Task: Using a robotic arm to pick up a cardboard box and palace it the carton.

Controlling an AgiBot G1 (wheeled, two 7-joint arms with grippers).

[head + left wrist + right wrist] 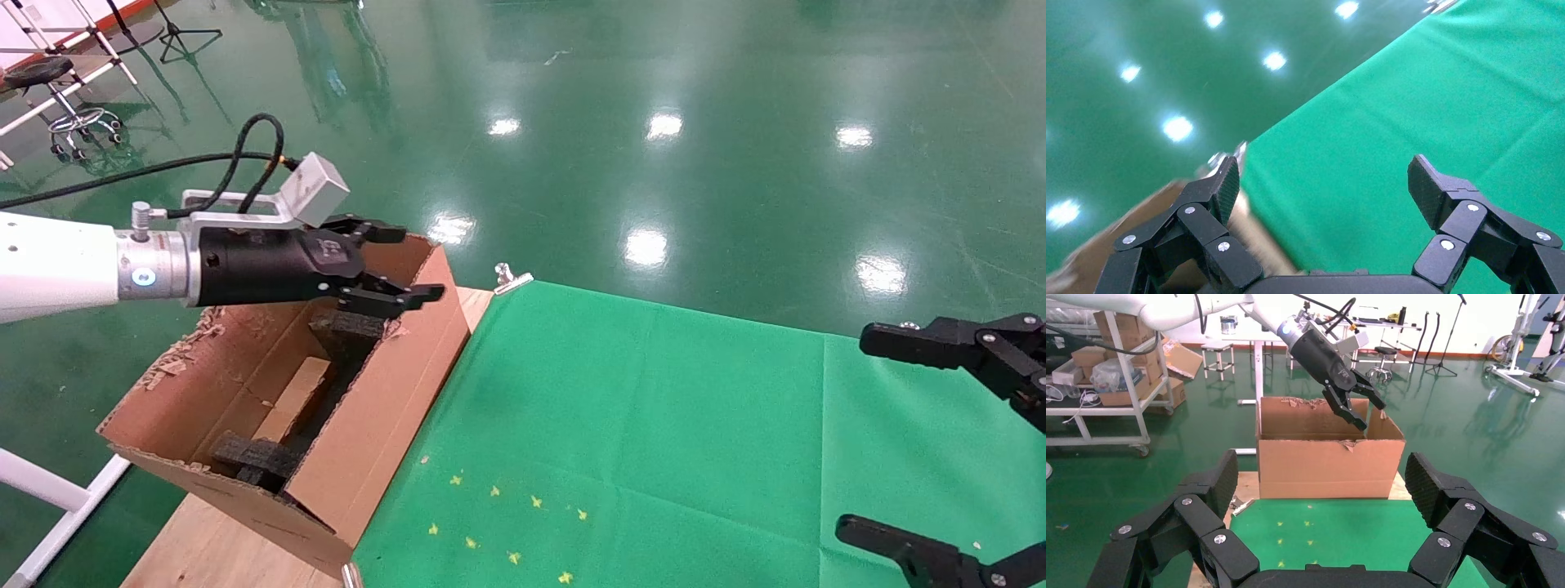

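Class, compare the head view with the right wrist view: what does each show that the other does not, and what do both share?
Only the head view looks down into the carton, showing the small cardboard box lying inside between black foam pieces.

Only the right wrist view shows the carton's outer front wall and the shelving trolley with boxes.

Both show the robotic arm with the open, empty left gripper above the carton's far end, the carton, and the green cloth.
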